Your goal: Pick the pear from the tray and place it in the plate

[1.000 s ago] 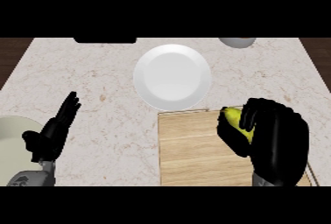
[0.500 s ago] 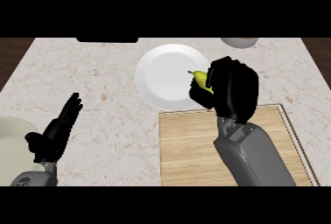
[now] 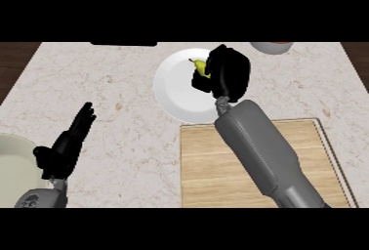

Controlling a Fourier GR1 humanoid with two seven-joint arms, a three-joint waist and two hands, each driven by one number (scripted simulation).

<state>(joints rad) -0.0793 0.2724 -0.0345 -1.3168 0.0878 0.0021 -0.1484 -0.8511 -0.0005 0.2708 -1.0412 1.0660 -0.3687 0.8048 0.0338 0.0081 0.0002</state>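
Counter [image 3: 115,83] — pale speckled stone top is spanning the view; dark brown floor [image 3: 14,68] is showing past both side edges.

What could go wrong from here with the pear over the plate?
1. The right robot hand holds the pear above the far-centre part of the plate, well inside its rim; let go there, the pear might still roll off onto the counter.
2. The fingers curl round the pear and hide most of it, so it may catch on them at release.

counter [image 3: 108,83]: speckled | plate [image 3: 176,93]: top centre | tray [image 3: 198,171]: just below plate | bowl [image 3: 270,48]: far edge
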